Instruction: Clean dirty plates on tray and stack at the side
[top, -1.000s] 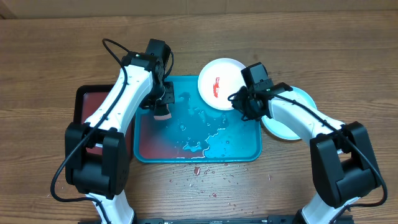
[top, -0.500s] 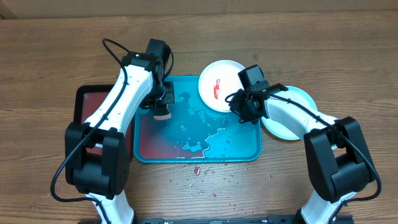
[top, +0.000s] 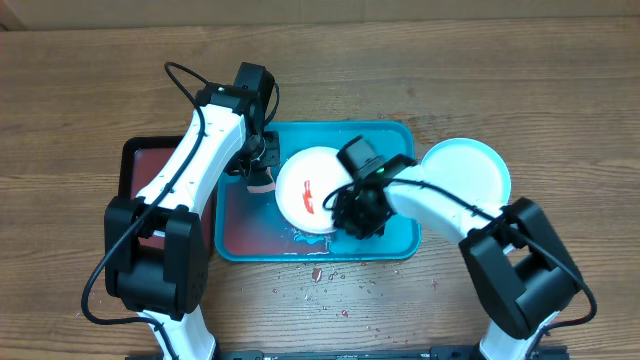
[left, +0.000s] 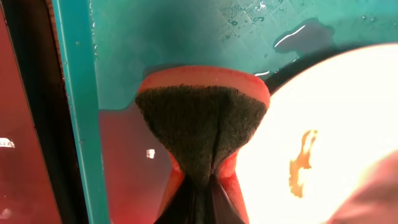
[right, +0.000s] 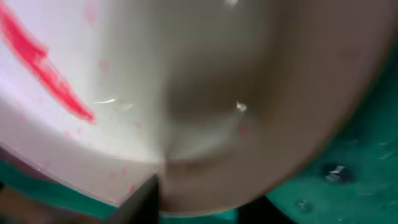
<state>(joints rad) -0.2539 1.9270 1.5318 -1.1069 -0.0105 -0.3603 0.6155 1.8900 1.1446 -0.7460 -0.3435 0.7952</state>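
A white plate (top: 300, 170) with a red sauce smear lies tilted over the middle of the turquoise tray (top: 398, 135). My right gripper (top: 352, 215) is partly open around its near right rim; in the right wrist view the plate (right: 186, 74) fills the frame with its rim between the fingers (right: 144, 199). My left gripper (top: 262, 170) is shut on an orange sponge (left: 202, 118) with a dark scouring face, held just left of the plate (left: 336, 112) over the tray's wet floor. A pale aqua plate (top: 470, 170) rests on the table to the right of the tray.
A dark red tray (top: 135, 170) with a black rim lies against the turquoise tray's left side. Water pools on the turquoise tray's floor (top: 300, 238). Red specks (top: 330, 280) dot the wooden table in front of the tray.
My right gripper has moved the white plate from the tray's back right edge leftward and forward to the tray's middle, beside the sponge. The left arm has stayed put.
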